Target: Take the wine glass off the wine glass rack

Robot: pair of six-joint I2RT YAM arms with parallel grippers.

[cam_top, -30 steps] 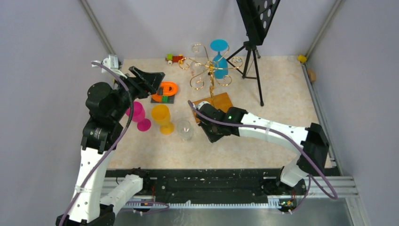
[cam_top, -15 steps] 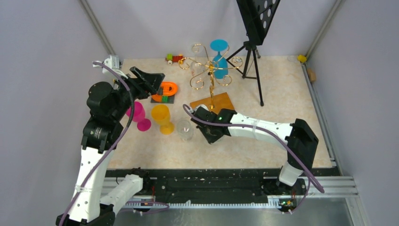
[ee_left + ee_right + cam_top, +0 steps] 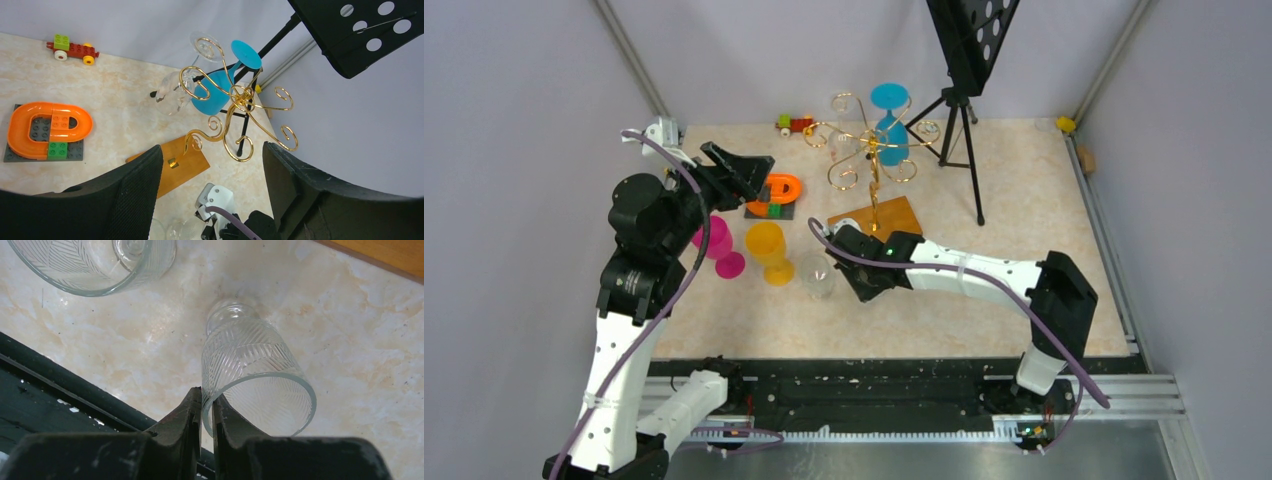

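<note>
Top external: the wine glass rack stands at the back of the bench on its wooden base, next to a black tripod stand. Two glasses hang upside down from its curled arms, a blue wine glass and a hanging clear glass. Left of the base, a pink glass, a yellow glass and a loose clear glass are already down on the bench. The right tool is low, just beside the loose clear glass, and what it grips is hidden under it. The left tool is raised near an orange toy track.

Left wrist: this tool's fingers stand wide apart with nothing between them. They are aimed at the rack from well short of it.

Right wrist: the fingers are nearly together, pinching the rim wall of a clear wine glass. Its foot looks set on the bench, close to the rack's base.

This glass is off the rack and appears to be down, so only letting go and backing away seem to be left. If the whole rack is meant to be emptied, the two hanging glasses have yet to come off.
</note>
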